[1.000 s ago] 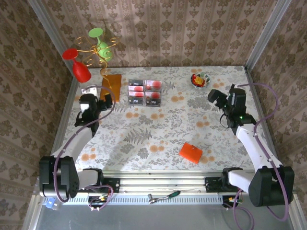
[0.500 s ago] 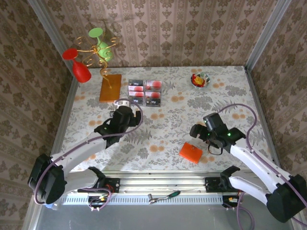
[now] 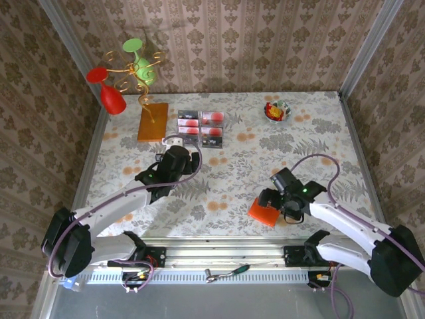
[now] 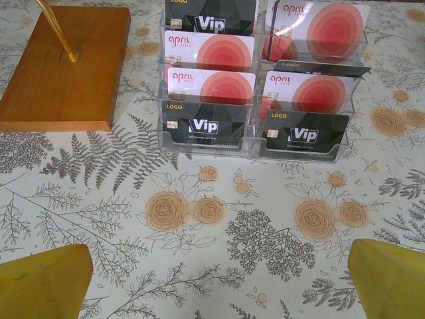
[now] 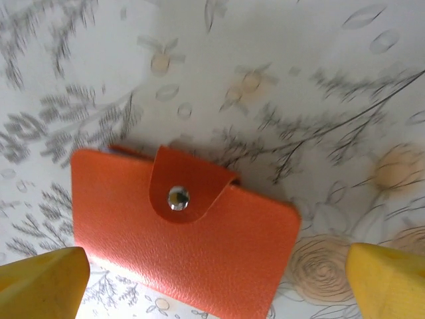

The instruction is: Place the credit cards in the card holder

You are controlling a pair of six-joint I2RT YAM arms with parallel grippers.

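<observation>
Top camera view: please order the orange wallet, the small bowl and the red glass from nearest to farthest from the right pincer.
1. Orange wallet, just beside the right pincer, near the front edge.
2. Small bowl, at the back right.
3. Red glass, at the back left corner.

The black thin rectangular cards standing in the clear plastic compartment tray carry "LOGO" in small pale letters at the top left corner and "Vip" in large white letters at the middle. The pale pinkish cards with red round marks read "april" in red. The smaller line beneath that word is too fine to read.
</observation>
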